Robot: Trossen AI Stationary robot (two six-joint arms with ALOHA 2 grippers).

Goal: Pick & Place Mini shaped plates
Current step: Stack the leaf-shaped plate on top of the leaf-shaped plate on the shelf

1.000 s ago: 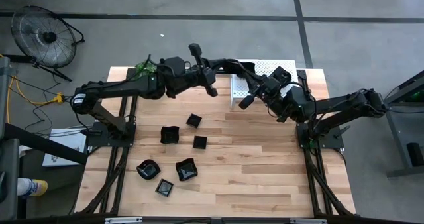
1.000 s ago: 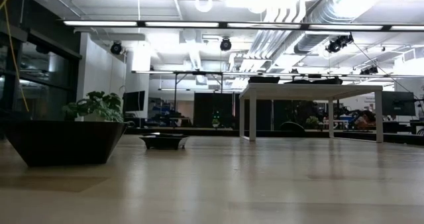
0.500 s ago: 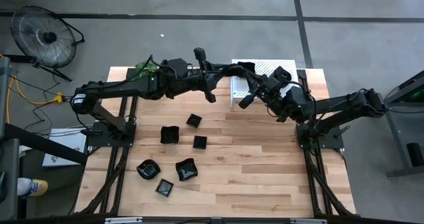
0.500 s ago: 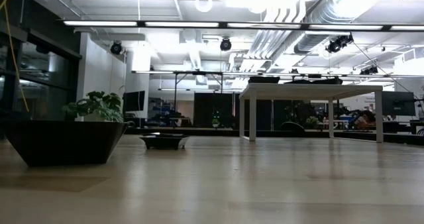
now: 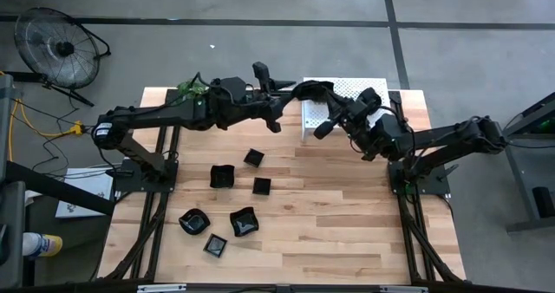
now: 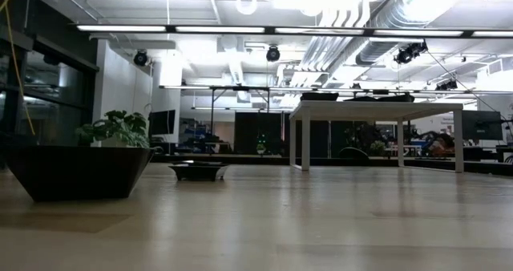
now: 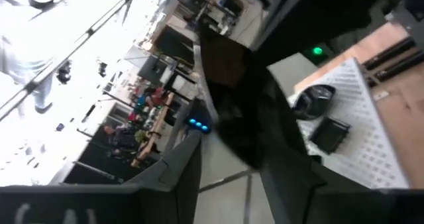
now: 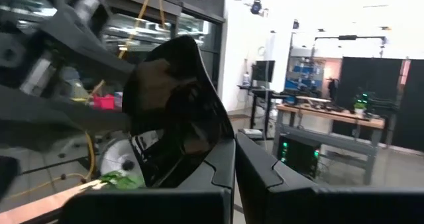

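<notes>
Black glossy ware, mini shaped plates, as I count them from my remote station.

- Item 1: one plate (image 5: 316, 88), raised over the upper-left corner of the white perforated rack (image 5: 349, 88) at upper centre of the high view. It sits at the tip of the left gripper (image 5: 300, 92), whose arm reaches in from the left edge of the table (image 5: 347, 215). In the left wrist view the plate (image 7: 265, 118) is a dark blur between that gripper's spread fingers. The jaws stand parted, and I cannot tell whether either pad touches it.
- Item 2: the right gripper (image 5: 323, 126), lower right of item 1 and over the rack's left edge. Its jaws are pressed together, as the right wrist view (image 8: 235, 161) shows. The same plate (image 8: 175, 111) stands upright at their tips there. Whether its rim is nipped, I cannot tell.
- Items 3–8: six plates loose on the wood, left of centre.
  - Upper cluster: a square one (image 5: 253, 158), a larger one (image 5: 222, 176) and a square one (image 5: 261, 186).
  - Lower cluster: a rounded one (image 5: 193, 221), a wavy one (image 5: 244, 222) and a square one (image 5: 215, 245).
- Items 9–10: two dark dishes lying on the rack (image 7: 371, 124), one rounded (image 7: 311, 101) and one square (image 7: 329, 134).
- Low view: one dish looms at left (image 6: 80, 171) and a second lies farther back (image 6: 198, 171). No arm shows.
</notes>
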